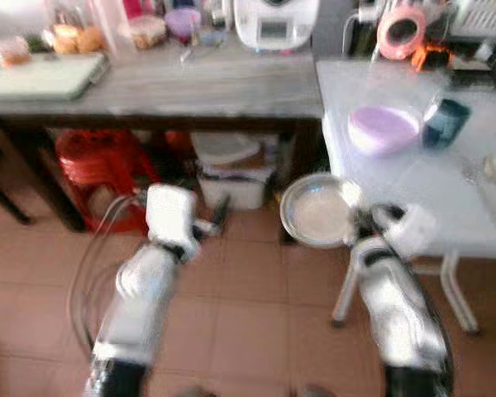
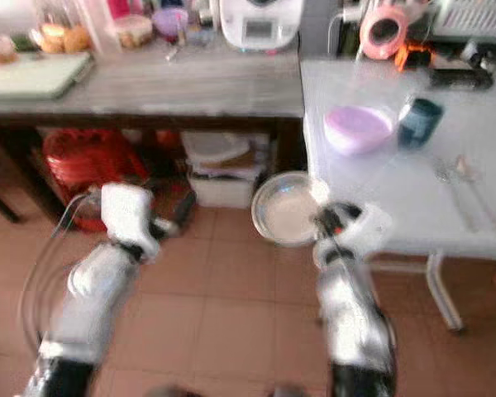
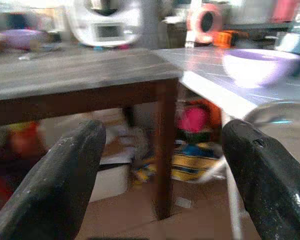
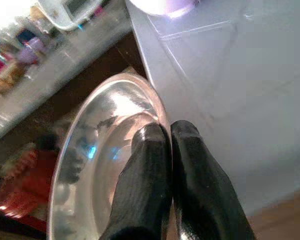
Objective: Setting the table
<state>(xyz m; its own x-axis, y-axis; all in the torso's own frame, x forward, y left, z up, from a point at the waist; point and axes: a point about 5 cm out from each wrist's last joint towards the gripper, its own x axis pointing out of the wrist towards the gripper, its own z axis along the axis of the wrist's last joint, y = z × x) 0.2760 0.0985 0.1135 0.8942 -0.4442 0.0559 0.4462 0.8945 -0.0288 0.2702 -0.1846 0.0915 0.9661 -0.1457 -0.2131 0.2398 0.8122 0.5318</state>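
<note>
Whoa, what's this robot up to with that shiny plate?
It is setting the table. Its right gripper is shut on the rim of a metal plate, holding it just off the near corner of the white table, where a purple bowl and a dark cup already sit. The left gripper is open and holds nothing, out in front of the wooden table.

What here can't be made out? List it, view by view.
- Cutlery on the white table: motion blur leaves the pieces unclear.
- Jars on the wooden counter: contents blurred.
- Steel plate: right gripper fingers cover the pinched rim.
- Left gripper: motion blur smears the clutter under the counter.
</note>
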